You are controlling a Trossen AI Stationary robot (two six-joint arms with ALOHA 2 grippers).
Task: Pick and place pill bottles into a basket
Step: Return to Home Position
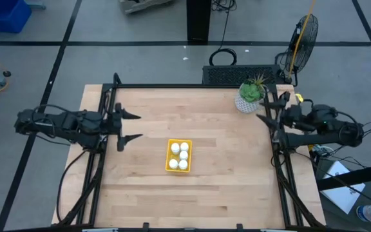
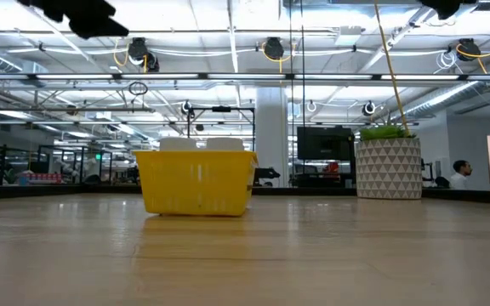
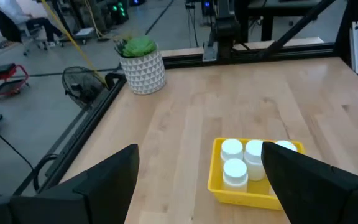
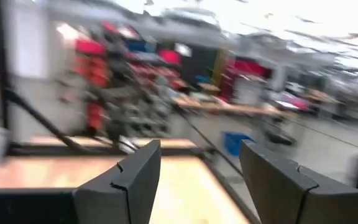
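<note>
Wooden table [image 2: 313, 263] planks fill the low view's foreground, and on them, near the table's middle, stands the yellow basket [image 2: 198, 183]. From above, five white pill bottles [image 1: 183, 155] stand upright inside it, packed close. No bottle shows outside it, so the sorting looks complete. Near the far right corner, well apart from the basket, a white plant pot [image 1: 247, 103] plays no part in the job. At the table's left edge the left gripper [image 1: 137, 127] hangs with fingers spread wide and nothing between them. The right gripper [image 4: 201, 149], at the right edge, is only half open and empty. Both poses suit arms parking at home.
</note>
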